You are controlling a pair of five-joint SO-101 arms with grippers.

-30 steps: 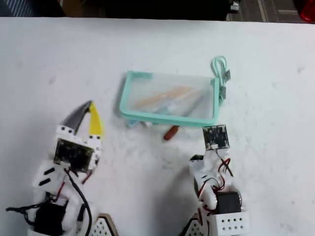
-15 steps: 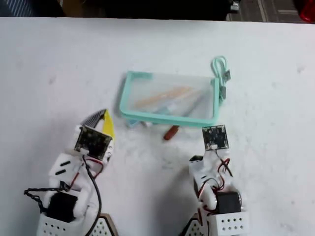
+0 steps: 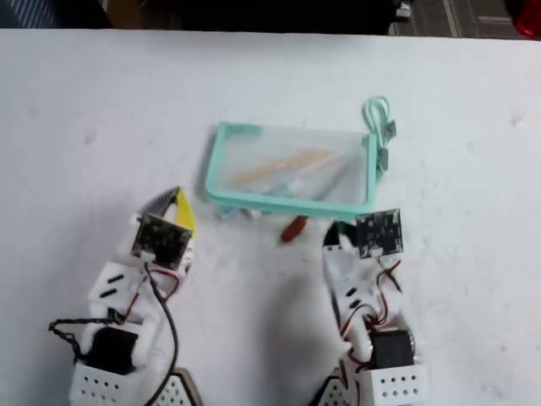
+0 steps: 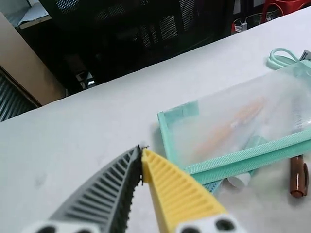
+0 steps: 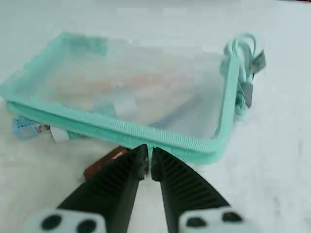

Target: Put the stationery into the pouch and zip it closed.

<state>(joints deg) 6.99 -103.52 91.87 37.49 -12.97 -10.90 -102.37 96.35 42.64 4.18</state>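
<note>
Mint-green tape edges the translucent pouch (image 3: 292, 169) (image 4: 243, 121) (image 5: 136, 92), which lies flat near the middle of the white table (image 3: 101, 101), its long side turned toward the two arms. Through its wall an orange pencil (image 3: 279, 167) (image 4: 233, 121) (image 5: 107, 85) shows, lying aslant among paler, bluish pieces that are too blurred to name. A green zip cord (image 3: 378, 114) (image 4: 284, 56) (image 5: 243, 48) loops off the pouch's far corner on the right arm's side. Along the near edge a white-capped item (image 3: 237, 211) (image 4: 238, 180) (image 5: 53, 133) pokes out at the corner on the left arm's side. A reddish-brown pen (image 3: 293, 227) (image 4: 298, 175) (image 5: 104, 162) sticks out from under that same near edge.

The left gripper (image 3: 173, 199) (image 4: 141, 154) sits near the pouch's near left corner but apart from it, its grey and yellow fingers pressed tip to tip with nothing between them. The right gripper (image 3: 334, 230) (image 5: 149, 158) is close to the pouch's near edge, just beside the brown pen. Its black fingers are drawn together to a thin slit and it grips nothing
</note>
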